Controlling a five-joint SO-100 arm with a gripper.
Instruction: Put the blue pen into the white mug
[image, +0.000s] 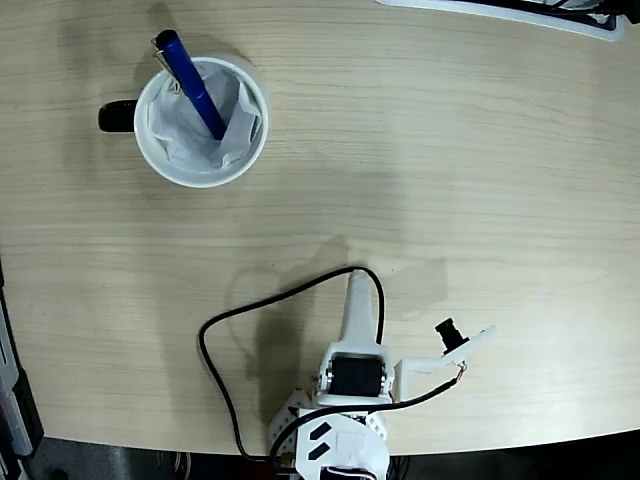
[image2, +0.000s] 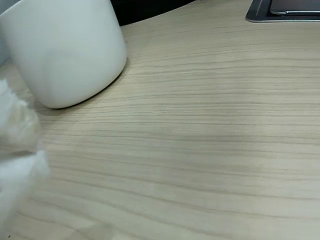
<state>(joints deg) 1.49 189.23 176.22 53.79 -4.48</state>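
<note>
With the slim glossy blue pen (image: 195, 85) already leaning inside the round white mug (image: 160, 160) with its black handle, nose down in the crumpled white lining (image: 235, 125) and clipped cap over the rim, only a clear retreat is judged to be left, best made without the mug being brushed. The white two-finger gripper (image: 357, 290) is seen folded back near the arm's base, nothing appears to be held in it, and how far it is parted cannot be told.

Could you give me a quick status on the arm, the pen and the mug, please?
Gripper back near the arm's base, holding nothing; jaw state unclear. Blue pen already in the white mug, leaning on its rim. Wooden table between them is bare.
</note>
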